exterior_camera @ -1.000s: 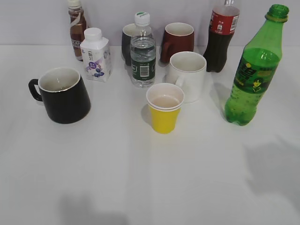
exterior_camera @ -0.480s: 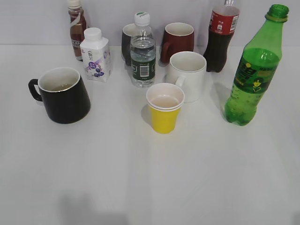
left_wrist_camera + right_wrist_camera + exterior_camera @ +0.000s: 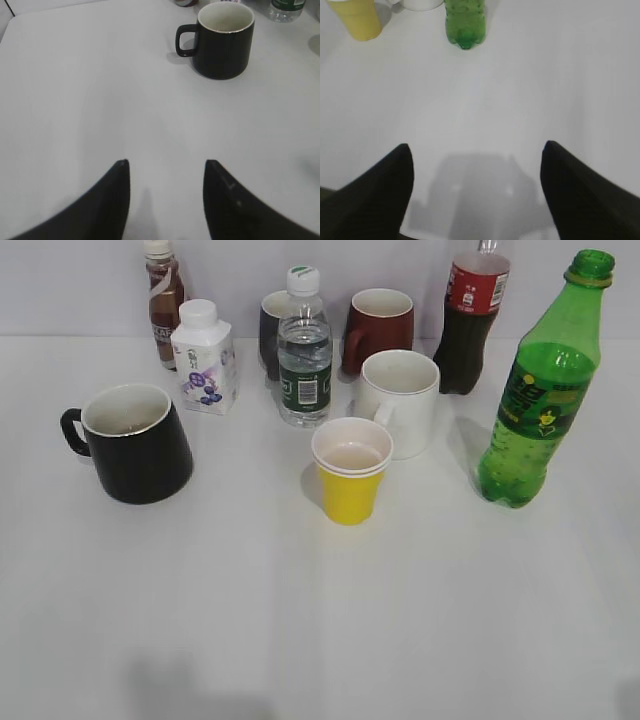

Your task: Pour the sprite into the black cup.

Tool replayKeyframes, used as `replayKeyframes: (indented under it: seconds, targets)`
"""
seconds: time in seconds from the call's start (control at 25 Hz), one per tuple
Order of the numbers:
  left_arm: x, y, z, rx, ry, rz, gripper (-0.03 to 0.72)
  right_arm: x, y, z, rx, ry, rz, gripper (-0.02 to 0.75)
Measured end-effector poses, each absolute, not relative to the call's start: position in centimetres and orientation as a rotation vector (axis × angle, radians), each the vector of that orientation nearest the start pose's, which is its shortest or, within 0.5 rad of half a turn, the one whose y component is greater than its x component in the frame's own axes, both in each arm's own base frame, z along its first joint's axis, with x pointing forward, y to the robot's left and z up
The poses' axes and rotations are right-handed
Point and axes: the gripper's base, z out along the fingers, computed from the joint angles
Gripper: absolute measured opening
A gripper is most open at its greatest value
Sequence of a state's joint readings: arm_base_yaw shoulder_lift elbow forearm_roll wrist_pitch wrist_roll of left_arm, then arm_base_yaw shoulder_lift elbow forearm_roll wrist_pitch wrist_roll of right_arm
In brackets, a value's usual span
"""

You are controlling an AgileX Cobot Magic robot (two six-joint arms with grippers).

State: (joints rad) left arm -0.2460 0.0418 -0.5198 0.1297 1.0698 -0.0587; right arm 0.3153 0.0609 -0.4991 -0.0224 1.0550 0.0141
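Note:
The sprite is a tall green bottle with a green cap on, upright at the right of the table; its base shows in the right wrist view. The black cup stands at the left with its handle to the left, and it shows in the left wrist view. My left gripper is open and empty above bare table, well short of the black cup. My right gripper is open wide and empty, well short of the sprite. Neither gripper shows in the exterior view.
A yellow paper cup stands mid-table with a white mug behind it. Along the back stand a water bottle, a dark mug, a dark red mug, a cola bottle, a milk carton and a brown bottle.
A shadow at the right front of the table has faded away across the frames. The bottles and cups have not moved.

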Motion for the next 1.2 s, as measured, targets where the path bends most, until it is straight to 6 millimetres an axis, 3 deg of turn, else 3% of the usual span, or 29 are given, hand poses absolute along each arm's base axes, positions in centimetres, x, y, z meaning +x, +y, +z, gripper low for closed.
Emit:
replayKeyframes:
  seconds: [0.16,0.52,1.2]
  targets:
    - [0.1,1.0,28.3,0.159,2.061,-0.014,0.335,0.5,0.0,27.8,-0.293,2.081,0.159,0.576]
    - [-0.8,1.2,28.3,-0.037,2.019,0.116,0.305,-0.4,-0.2,27.8,-0.058,2.024,0.030,0.574]
    - [-0.9,1.2,28.3,-0.040,2.016,0.121,0.290,-0.5,-0.2,27.8,-0.047,2.017,0.031,0.574]
